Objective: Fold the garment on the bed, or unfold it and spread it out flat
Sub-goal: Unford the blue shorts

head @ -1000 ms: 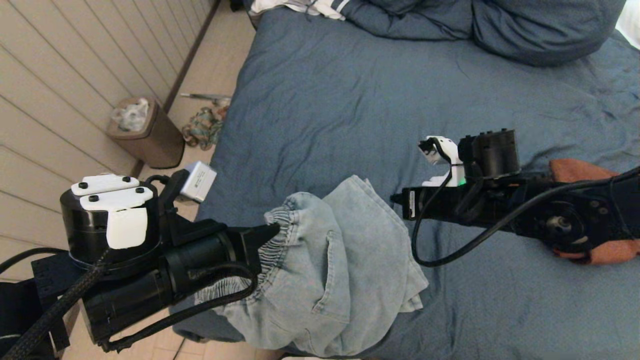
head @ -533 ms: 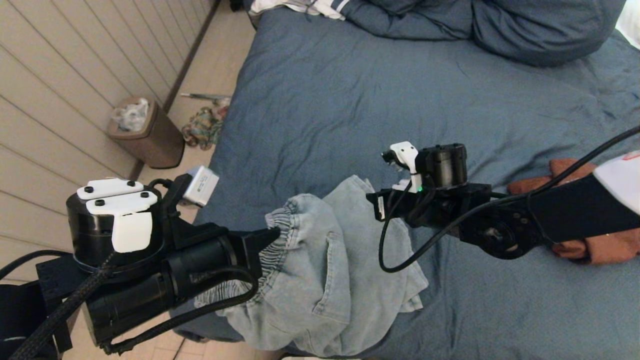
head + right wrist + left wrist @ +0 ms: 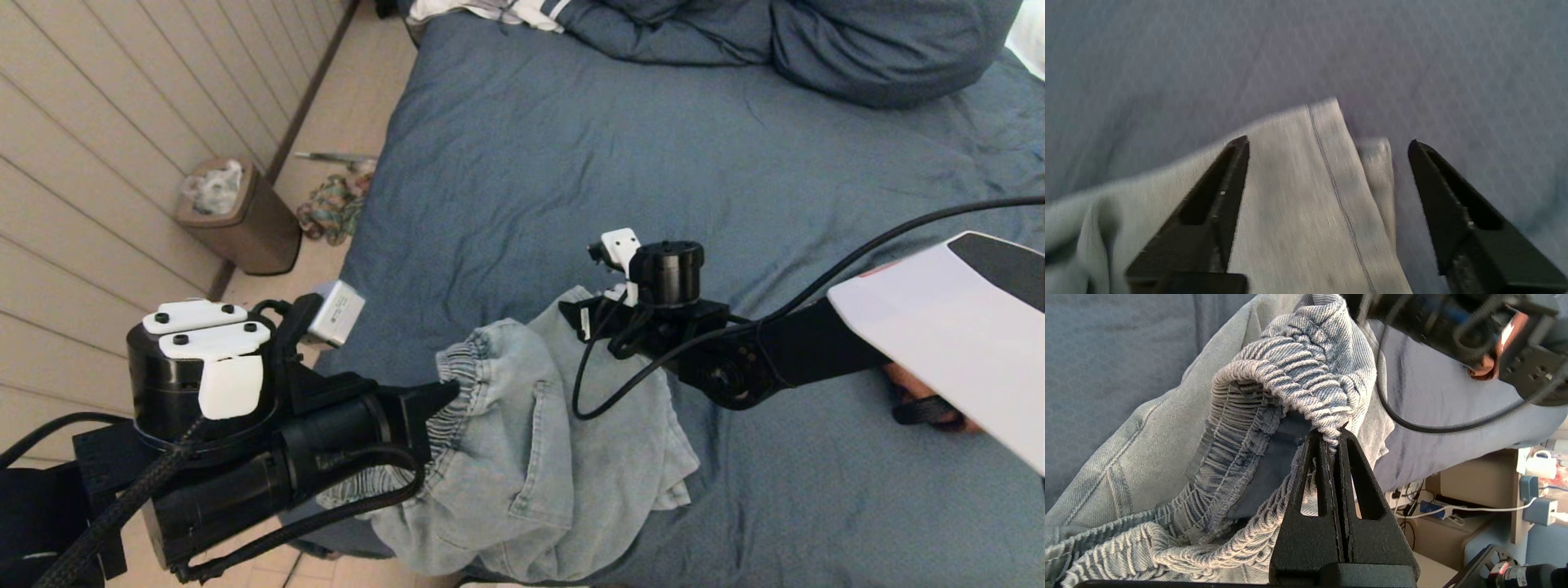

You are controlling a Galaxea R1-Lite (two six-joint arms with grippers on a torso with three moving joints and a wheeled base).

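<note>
Left gripper [image 3: 1331, 437]: jaws pinching denim shorts [image 3: 531, 457] waistband | right gripper [image 3: 1327, 163]: jaws wide over hem corner | risk: catching bed [image 3: 571, 163] cover, or gripping one layer only.

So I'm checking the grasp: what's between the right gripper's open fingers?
In the right wrist view, the hemmed corner of the denim garment lies between the right gripper's open fingers, on the bed; nothing else.
</note>
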